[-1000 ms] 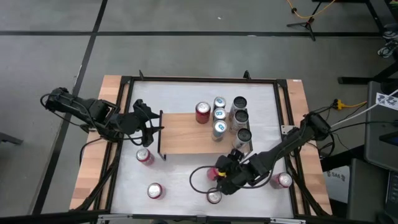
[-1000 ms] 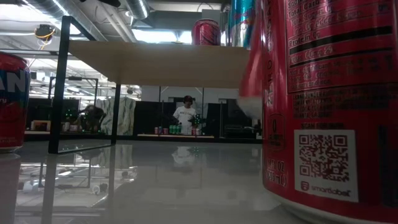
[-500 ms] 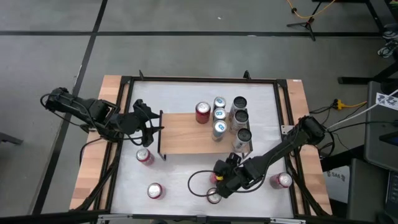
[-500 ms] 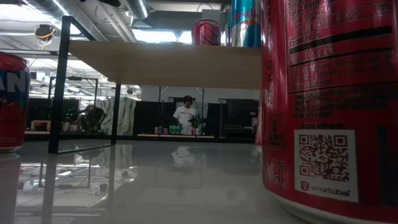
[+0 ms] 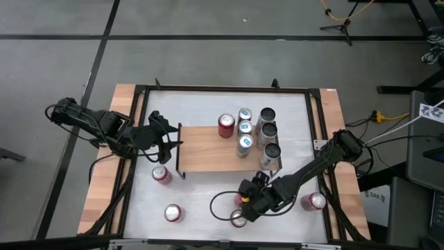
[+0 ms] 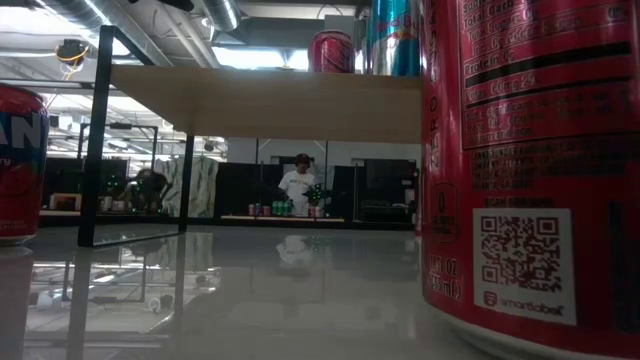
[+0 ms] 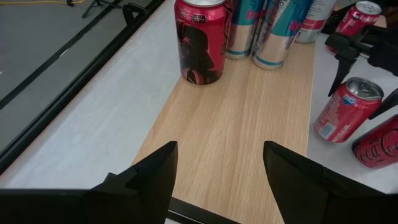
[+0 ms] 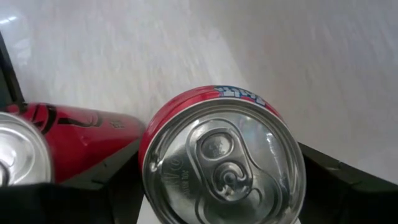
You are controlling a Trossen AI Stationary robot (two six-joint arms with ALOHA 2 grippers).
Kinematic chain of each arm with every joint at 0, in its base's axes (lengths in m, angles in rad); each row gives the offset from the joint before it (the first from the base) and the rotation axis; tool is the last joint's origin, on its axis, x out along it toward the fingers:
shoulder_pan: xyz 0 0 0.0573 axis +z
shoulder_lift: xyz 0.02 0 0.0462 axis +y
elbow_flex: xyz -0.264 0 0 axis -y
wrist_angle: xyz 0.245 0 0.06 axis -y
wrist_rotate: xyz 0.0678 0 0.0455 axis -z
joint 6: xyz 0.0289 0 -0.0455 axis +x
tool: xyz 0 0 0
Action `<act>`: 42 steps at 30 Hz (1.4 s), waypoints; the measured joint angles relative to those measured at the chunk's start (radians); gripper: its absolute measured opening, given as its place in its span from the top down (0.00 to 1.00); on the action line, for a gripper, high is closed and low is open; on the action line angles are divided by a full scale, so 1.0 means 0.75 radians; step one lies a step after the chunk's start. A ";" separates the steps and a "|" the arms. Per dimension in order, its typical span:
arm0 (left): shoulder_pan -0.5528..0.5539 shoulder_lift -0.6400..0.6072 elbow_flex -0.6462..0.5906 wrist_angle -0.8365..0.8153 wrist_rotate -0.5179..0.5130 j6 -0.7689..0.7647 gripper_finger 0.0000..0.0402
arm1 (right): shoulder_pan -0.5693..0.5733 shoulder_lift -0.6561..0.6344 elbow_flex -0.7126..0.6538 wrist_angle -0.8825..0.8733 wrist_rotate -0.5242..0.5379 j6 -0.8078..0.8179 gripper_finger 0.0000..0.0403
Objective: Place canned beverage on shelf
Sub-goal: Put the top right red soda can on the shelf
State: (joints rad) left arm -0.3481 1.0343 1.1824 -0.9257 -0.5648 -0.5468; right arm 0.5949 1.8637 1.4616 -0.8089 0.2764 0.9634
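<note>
The shelf (image 5: 208, 154) (image 7: 242, 137) (image 6: 260, 100) stands mid-table with several cans on its right part, among them a red one (image 7: 202, 37). Near the table's front stands an upright red can (image 8: 224, 165) (image 5: 237, 197) on the white tabletop. My right gripper (image 8: 221, 199) (image 5: 243, 205) is open and tipped steeply down over this can, one finger on either side of its top. I cannot tell whether they touch it. My left gripper (image 7: 217, 180) (image 5: 166, 135) waits open over the shelf's left end.
A second red can (image 8: 62, 143) (image 5: 238, 220) (image 6: 530, 170) stands right beside the one between my right fingers, at the near edge. More red cans stand on the table (image 5: 161, 174) (image 5: 172, 212) (image 5: 316, 201). Tall cans (image 5: 268, 132) stand at the shelf's right end.
My right gripper has sunk a little and edged toward the table's near left over the red can, then kept still. Its finger gap looks unchanged. The cans stand where they did.
</note>
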 joint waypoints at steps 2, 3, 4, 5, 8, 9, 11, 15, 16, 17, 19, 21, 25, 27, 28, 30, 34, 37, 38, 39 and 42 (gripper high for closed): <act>0.000 0.000 0.000 0.000 0.000 0.000 0.43 | 0.000 0.000 0.000 0.000 0.000 0.000 0.24; -0.001 0.000 0.000 0.000 0.000 0.000 0.43 | 0.000 0.000 0.000 0.000 -0.001 0.000 0.24; -0.001 0.000 0.000 0.000 0.000 0.000 0.43 | 0.000 0.000 0.000 -0.001 -0.001 0.000 0.24; -0.001 0.000 0.000 0.000 0.000 0.000 0.43 | 0.000 0.000 0.000 -0.001 -0.001 0.000 0.24; -0.001 0.000 0.000 0.000 0.000 0.000 0.43 | 0.000 0.000 0.000 0.000 0.000 0.000 0.24; -0.001 0.000 0.000 0.000 0.000 0.000 0.43 | 0.000 0.000 0.000 -0.001 -0.001 0.000 0.24; -0.001 0.000 0.000 0.000 0.000 0.000 0.43 | 0.000 0.000 0.000 -0.001 -0.001 0.000 0.24; 0.000 0.000 0.000 0.000 -0.001 0.000 0.43 | 0.000 0.000 0.000 -0.001 -0.001 0.000 0.24; -0.001 0.000 0.000 0.000 -0.002 0.000 0.43 | 0.000 0.000 0.000 0.000 -0.001 0.000 0.24; 0.000 0.000 0.000 0.000 -0.002 0.000 0.43 | 0.000 0.000 0.000 -0.001 -0.001 0.000 0.24; 0.000 0.000 0.000 0.000 -0.003 0.000 0.43 | 0.000 0.000 0.000 -0.001 -0.001 0.000 0.24; -0.001 0.000 0.000 0.000 -0.003 0.000 0.43 | 0.000 0.000 -0.001 -0.001 -0.001 -0.001 0.24; 0.000 0.000 0.000 0.000 -0.003 0.000 0.43 | 0.000 0.000 -0.001 -0.001 -0.001 -0.004 0.24; 0.000 0.000 0.000 0.000 -0.003 0.000 0.43 | 0.000 0.000 -0.001 -0.001 -0.001 -0.005 0.22; 0.000 0.000 0.000 0.000 -0.004 0.001 0.43 | 0.000 0.000 -0.001 -0.001 -0.001 -0.005 0.21; 0.000 0.000 0.000 0.000 -0.004 0.000 0.43 | 0.000 0.000 -0.001 0.001 0.000 -0.005 0.16; 0.000 0.000 0.000 0.000 -0.004 0.001 0.43 | 0.000 -0.001 0.000 0.004 0.004 -0.003 0.04; 0.000 0.000 0.000 0.000 -0.005 0.000 0.43 | 0.000 -0.001 0.000 0.004 0.004 -0.003 0.02; -0.001 0.000 0.000 0.000 -0.005 0.000 0.43 | 0.000 -0.001 0.000 0.003 0.004 -0.003 0.03; 0.000 0.000 0.000 0.000 -0.005 0.000 0.43 | 0.000 -0.001 -0.001 0.003 0.004 -0.003 0.04; -0.001 0.000 0.000 0.000 -0.005 0.000 0.43 | 0.000 -0.001 0.000 0.000 0.000 -0.002 0.06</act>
State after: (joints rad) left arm -0.3485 1.0342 1.1824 -0.9257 -0.5682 -0.5468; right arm 0.5949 1.8629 1.4616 -0.8089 0.2764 0.9619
